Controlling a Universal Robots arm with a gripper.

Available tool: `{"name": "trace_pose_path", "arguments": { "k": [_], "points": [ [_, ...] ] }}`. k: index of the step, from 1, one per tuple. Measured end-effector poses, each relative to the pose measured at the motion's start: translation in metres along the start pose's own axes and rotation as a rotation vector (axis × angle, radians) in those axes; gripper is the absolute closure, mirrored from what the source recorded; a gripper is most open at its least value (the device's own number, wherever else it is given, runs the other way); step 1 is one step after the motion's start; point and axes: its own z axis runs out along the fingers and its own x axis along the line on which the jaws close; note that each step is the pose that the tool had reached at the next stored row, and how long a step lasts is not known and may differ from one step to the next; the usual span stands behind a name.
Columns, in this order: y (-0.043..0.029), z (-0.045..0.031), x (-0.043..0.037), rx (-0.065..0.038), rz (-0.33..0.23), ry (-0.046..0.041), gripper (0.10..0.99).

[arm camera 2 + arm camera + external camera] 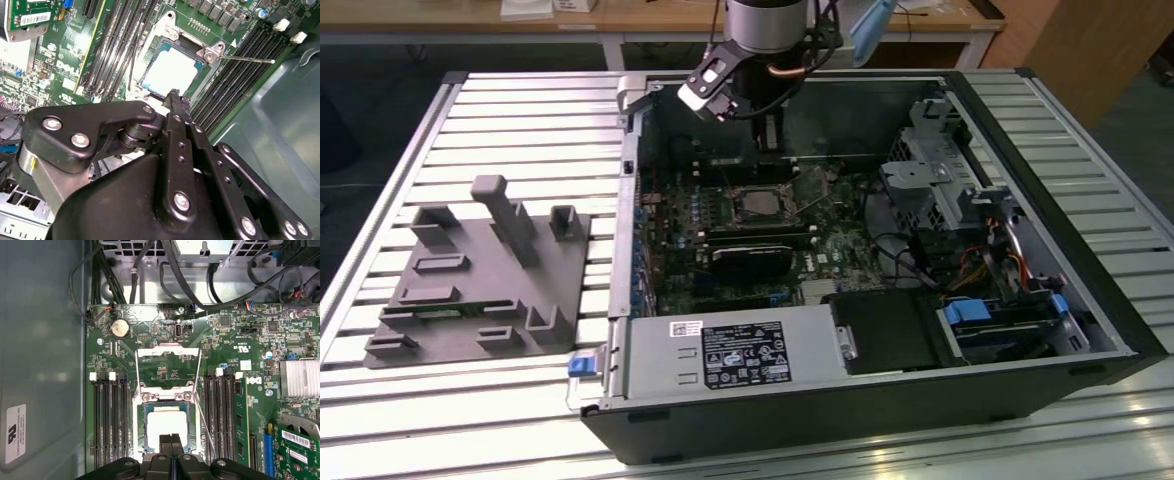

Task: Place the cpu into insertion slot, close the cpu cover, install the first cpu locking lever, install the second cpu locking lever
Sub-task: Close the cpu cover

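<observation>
The cpu (167,424) lies flat in the insertion slot (142,416), its silvery top bright (171,70). The cpu cover (168,351) is swung open, away from the slot. One thin locking lever (206,425) stands free beside the slot and sticks out over the memory slots (246,59). Another lever (137,371) runs along the cover's other side. My gripper (171,439) hovers over the slot's edge with its dark fingers pressed together and nothing between them (175,95). In the exterior view the gripper (744,108) hangs above the far end of the open case, over the slot (754,203).
The green board (720,250) lies inside a black computer case (1067,300) with tall walls all around. Cables and a drive cage (927,185) crowd the exterior view's right. A grey fixture block (480,275) sits on the slatted table on the exterior view's left.
</observation>
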Motion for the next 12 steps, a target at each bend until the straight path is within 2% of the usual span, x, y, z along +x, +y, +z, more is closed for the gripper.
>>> {"name": "trace_pose_path", "arguments": {
  "k": [12],
  "points": [
    [0.0003,-0.0039,-0.0001,0.0,0.0,0.0002,0.98]
  ]
}}
